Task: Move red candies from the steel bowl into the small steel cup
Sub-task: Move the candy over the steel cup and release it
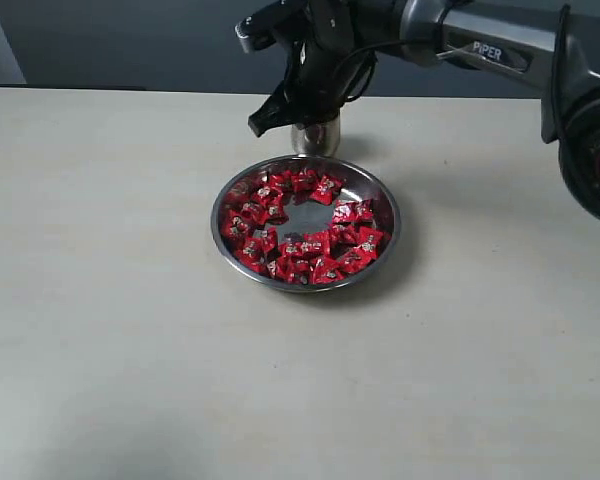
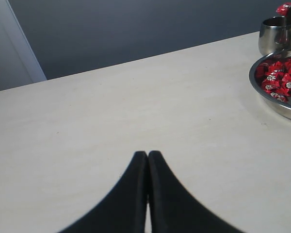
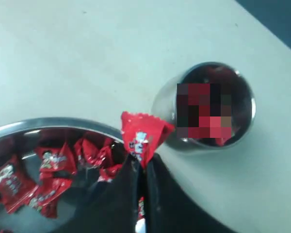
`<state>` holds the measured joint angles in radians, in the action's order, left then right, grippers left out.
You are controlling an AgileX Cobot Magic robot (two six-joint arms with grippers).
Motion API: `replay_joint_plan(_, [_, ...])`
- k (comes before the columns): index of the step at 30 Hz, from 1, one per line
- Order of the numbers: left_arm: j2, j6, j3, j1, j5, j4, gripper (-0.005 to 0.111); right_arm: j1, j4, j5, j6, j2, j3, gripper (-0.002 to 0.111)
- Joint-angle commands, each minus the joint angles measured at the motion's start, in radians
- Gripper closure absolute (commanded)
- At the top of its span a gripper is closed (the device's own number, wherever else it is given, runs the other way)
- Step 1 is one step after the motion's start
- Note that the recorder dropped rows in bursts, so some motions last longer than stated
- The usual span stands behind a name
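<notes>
Here, a single red candy in a shiny crinkled wrapper [image 3: 143, 133] is pinched between the closed black fingers of the right end effector [image 3: 141, 162], with only its lower edge gripped. It is held in the air above the far rim of the wide, shallow steel bowl [image 1: 217, 215], close beside the small upright cylindrical steel cup [image 1: 315, 138], which stands just beyond that rim. The remaining red candies [image 1: 300, 245] are spread in a ring inside the bowl, and its mirror-like middle is left exposed. Something red is seen inside the cup, though too blurred to make out. The left end effector [image 2: 148, 156] is pressed together over the tabletop, well apart from the bowl. Everything is carried by a pale beige matte tabletop [image 1: 100, 320], backed by a dark grey-blue wall [image 1: 130, 40]. Small white markings are seen on each red wrapper.
</notes>
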<state>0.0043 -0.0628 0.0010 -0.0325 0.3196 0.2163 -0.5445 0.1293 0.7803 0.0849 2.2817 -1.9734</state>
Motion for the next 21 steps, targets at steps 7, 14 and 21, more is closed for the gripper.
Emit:
replay_joint_plan(7, [-0.004, -0.005, -0.001, 0.0, -0.007, 0.003, 0.106, 0.097, -0.034, -0.199, -0.034, 0.025, 0.002, 0.109])
replay_joint_plan(14, [-0.004, -0.005, -0.001, 0.0, -0.007, 0.003, 0.106, 0.11, -0.034, -0.26, -0.034, 0.054, 0.002, 0.106])
replay_joint_plan(21, [-0.004, -0.005, -0.001, 0.0, -0.007, 0.003, 0.106, 0.117, -0.034, -0.265, -0.034, 0.065, 0.002, 0.079])
